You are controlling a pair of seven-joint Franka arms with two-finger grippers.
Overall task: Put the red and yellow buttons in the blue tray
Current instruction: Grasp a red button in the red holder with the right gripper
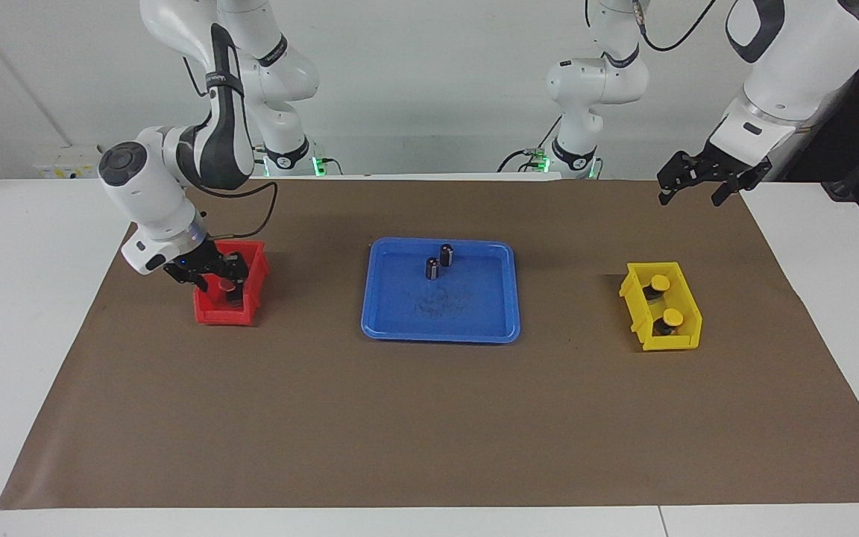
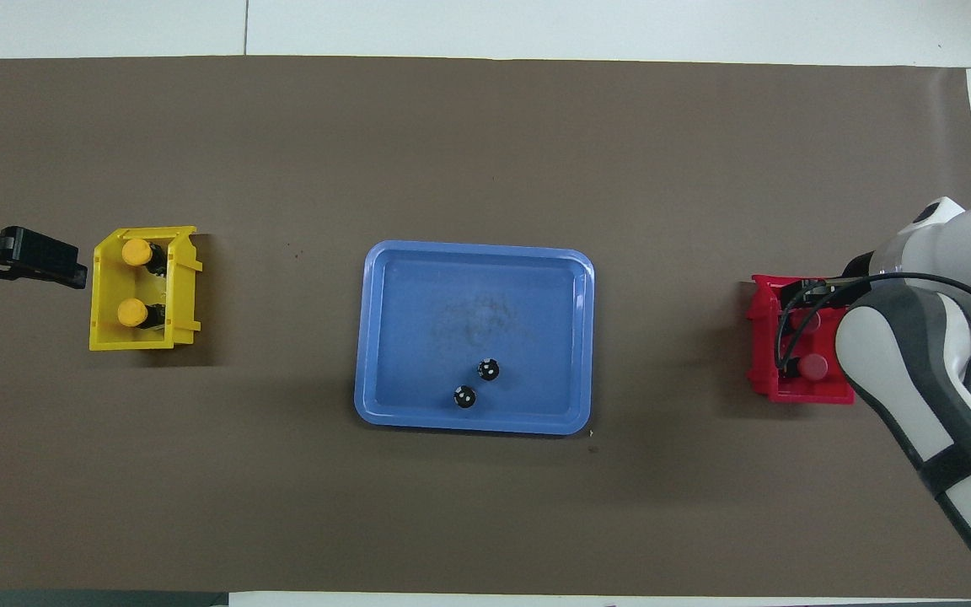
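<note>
Right gripper (image 1: pixel 215 278) in red bin (image 1: pixel 209 312) over a red button (image 2: pixel 813 365) — jaws' state unclear; left gripper (image 1: pixel 700 186) waits at tabletop's 9 o'clock — jaws open.

A robotics lab: two white arms (image 1: pixel 198 142) at a paper-covered table (image 1: pixel 27 298).

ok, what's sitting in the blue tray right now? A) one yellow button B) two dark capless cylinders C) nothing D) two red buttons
B: only two dark capless cylinders stand in the blue tray; the yellow buttons sit in the yellow bin, and the right gripper is down in the red bin.
</note>
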